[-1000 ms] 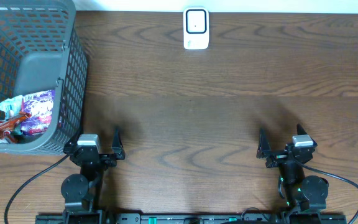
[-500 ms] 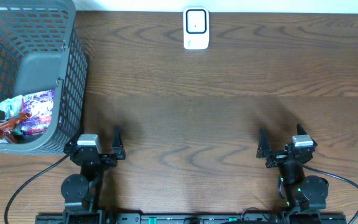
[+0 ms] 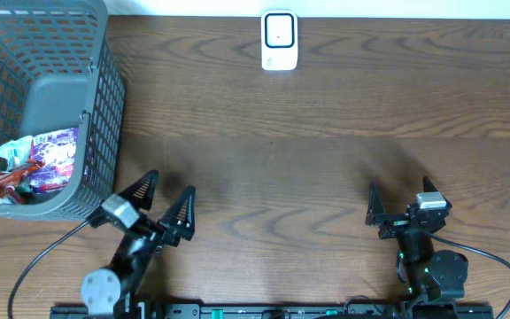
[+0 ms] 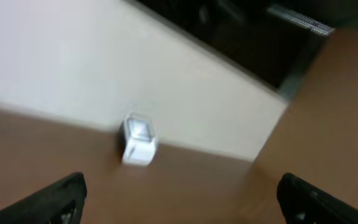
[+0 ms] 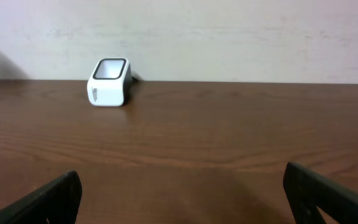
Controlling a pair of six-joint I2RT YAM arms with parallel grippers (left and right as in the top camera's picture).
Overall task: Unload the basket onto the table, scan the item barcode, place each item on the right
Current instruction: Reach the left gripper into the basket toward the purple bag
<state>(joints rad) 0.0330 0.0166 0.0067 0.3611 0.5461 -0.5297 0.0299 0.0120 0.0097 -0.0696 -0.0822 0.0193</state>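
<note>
Packets [image 3: 27,168] are noted heaped at the near end of the basket [image 3: 104,106], which stands at the far left of the surface [image 3: 326,168]. A purple packet [image 3: 57,152] is seen on top, its long axis judged to run roughly near-to-far. No item is held.

Left hand [image 3: 173,182] is seen spread wide and empty, just beside the basket's near right corner, angled toward the scanner [image 3: 279,40]. The packets lie to its left and a little ahead, behind the mesh wall. Right hand [image 3: 400,190] is likewise spread and empty, well apart on the opposite side.

Left arm is judged clearly the nearer for the pick. The wall is expected to bar a sideways reach, so entry from above the rim is called for. The scanner is placed at the far edge, between the two arms.
</note>
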